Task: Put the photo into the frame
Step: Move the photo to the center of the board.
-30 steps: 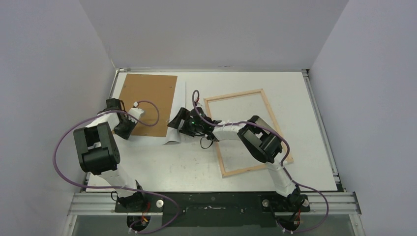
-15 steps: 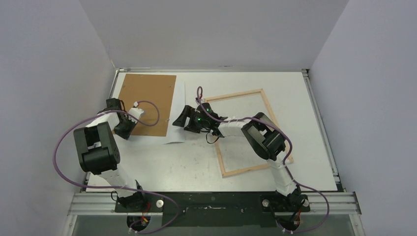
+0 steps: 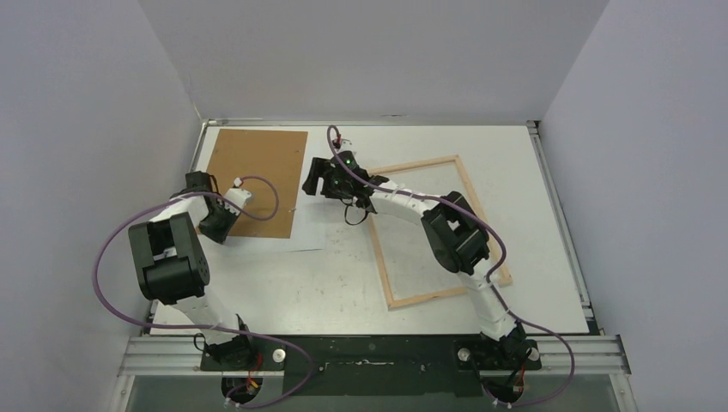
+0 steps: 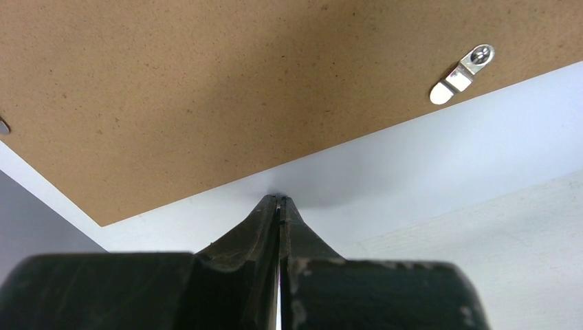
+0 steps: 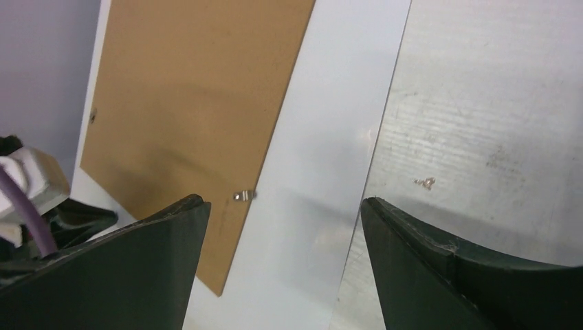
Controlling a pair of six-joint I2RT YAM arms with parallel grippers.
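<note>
We're freeing the white paper photo (image 5: 323,137) from under the brown fibreboard panel (image 5: 185,103), left gripper (image 4: 278,201) pressed together, right gripper (image 5: 283,201) spread; next, slide it right into the pale wooden frame (image 3: 412,165).

You only get a white strip of the photo (image 3: 311,215) along the right and near sides of the backing panel (image 3: 256,180); the rest sits under it, printed face unseen. The right arm (image 3: 455,240) covers part of the left bar of the frame (image 3: 425,161). The left wrist view can't show you whether the pressed-together tips of the left gripper (image 4: 278,201) nip the sheet.
</note>
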